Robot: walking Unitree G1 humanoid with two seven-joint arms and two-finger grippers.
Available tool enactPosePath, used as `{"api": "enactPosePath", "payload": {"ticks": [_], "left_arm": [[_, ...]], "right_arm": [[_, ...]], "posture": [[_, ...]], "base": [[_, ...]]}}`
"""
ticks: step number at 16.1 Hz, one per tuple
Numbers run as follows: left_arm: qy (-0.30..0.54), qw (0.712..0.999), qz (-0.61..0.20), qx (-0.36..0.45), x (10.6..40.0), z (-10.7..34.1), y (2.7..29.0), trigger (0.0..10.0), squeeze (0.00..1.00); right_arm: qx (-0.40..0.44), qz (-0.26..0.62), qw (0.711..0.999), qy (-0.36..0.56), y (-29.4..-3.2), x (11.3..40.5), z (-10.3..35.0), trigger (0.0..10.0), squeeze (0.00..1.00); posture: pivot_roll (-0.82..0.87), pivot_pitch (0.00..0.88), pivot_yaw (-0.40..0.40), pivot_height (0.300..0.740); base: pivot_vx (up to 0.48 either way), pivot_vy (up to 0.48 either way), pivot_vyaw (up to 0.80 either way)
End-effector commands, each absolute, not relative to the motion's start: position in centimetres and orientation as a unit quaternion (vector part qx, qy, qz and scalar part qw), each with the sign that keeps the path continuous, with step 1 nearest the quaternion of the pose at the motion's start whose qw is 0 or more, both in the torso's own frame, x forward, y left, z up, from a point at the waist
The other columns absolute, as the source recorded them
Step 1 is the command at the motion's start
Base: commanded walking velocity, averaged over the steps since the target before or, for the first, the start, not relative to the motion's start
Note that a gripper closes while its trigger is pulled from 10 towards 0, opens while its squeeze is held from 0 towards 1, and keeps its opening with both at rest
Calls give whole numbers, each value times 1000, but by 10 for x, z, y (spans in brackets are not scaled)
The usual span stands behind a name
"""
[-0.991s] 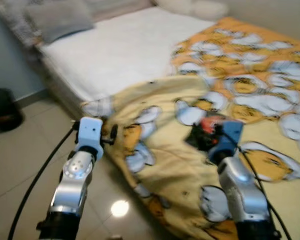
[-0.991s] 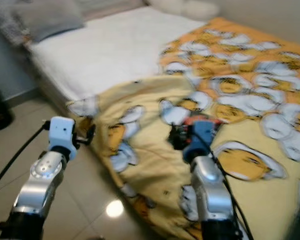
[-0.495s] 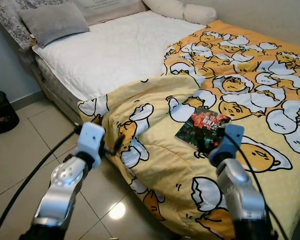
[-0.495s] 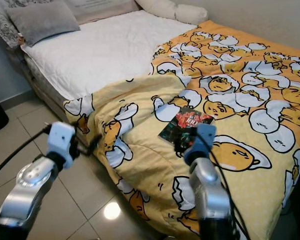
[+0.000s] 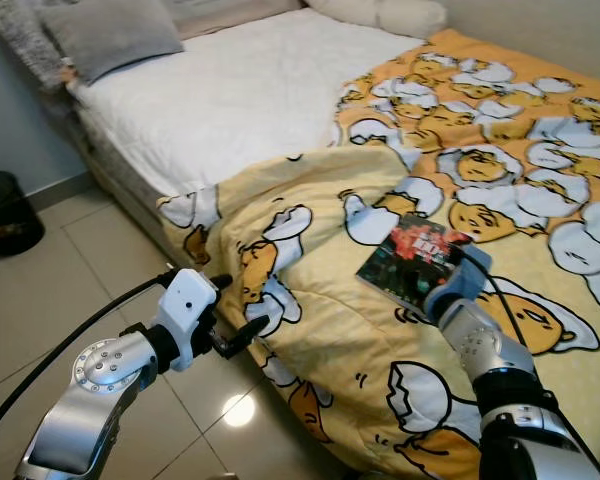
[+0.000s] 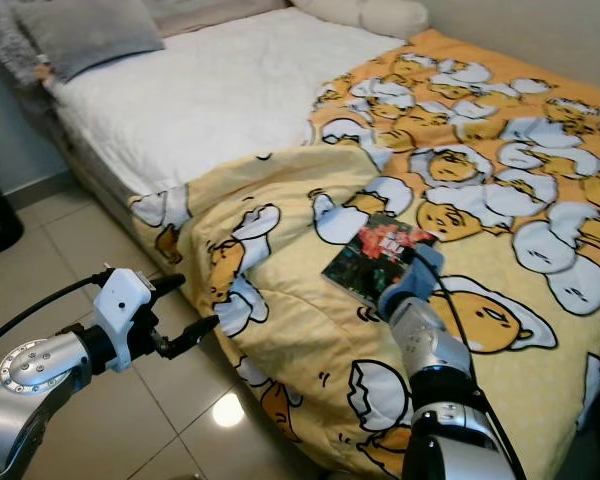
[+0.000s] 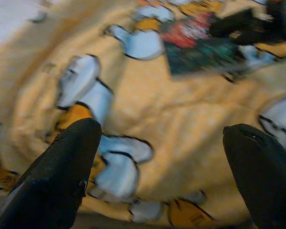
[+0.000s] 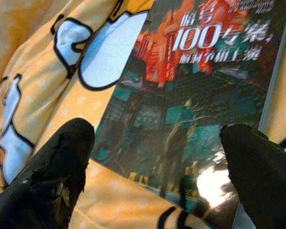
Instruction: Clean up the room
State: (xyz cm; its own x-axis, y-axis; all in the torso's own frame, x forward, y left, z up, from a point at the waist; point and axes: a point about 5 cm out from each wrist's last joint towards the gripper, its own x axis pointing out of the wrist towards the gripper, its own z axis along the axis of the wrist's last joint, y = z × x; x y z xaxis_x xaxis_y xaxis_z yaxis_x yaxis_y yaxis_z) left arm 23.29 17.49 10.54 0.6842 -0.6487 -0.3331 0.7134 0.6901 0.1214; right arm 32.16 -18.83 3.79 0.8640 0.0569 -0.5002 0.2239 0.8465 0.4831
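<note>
A paperback book (image 5: 413, 262) lies flat on the yellow egg-print duvet (image 5: 360, 330), near the rumpled fold where the cover spills off the bed (image 5: 230, 110) toward the tiled floor (image 5: 40, 290). The right pincer (image 8: 162, 157) hangs just above the book's near edge, its two black fingers spread wide apart to either side of the glossy cover. The left pincer (image 6: 185, 305), likewise spread open, hovers over the floor beside the hanging fold of duvet. The book looks thin, light and fairly stiff, though its shiny cover may be slippery and the soft bedding beneath will give under pressure. A hold across a free edge or corner, one finger slid under into the yielding quilt, seems the likeliest purchase.
</note>
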Motion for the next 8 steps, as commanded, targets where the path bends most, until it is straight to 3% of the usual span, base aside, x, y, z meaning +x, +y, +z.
{"api": "enactPosePath", "payload": {"ticks": [1,3,8], "left_arm": [[136,900,-395,123,229,108,173,10000,788],[145,895,-404,125,227,110,173,10000,788],[164,879,-429,125,221,111,175,10000,784]], "right_arm": [[281,-55,922,260,-196,320,34,10000,0],[260,-86,923,272,-206,316,26,10000,0],[316,-111,912,237,-217,319,29,10000,0]], "posture": [[143,0,-20,740],[155,0,-15,740],[145,0,24,740]], "base": [[0,0,0],[0,0,0],[0,0,0]]}}
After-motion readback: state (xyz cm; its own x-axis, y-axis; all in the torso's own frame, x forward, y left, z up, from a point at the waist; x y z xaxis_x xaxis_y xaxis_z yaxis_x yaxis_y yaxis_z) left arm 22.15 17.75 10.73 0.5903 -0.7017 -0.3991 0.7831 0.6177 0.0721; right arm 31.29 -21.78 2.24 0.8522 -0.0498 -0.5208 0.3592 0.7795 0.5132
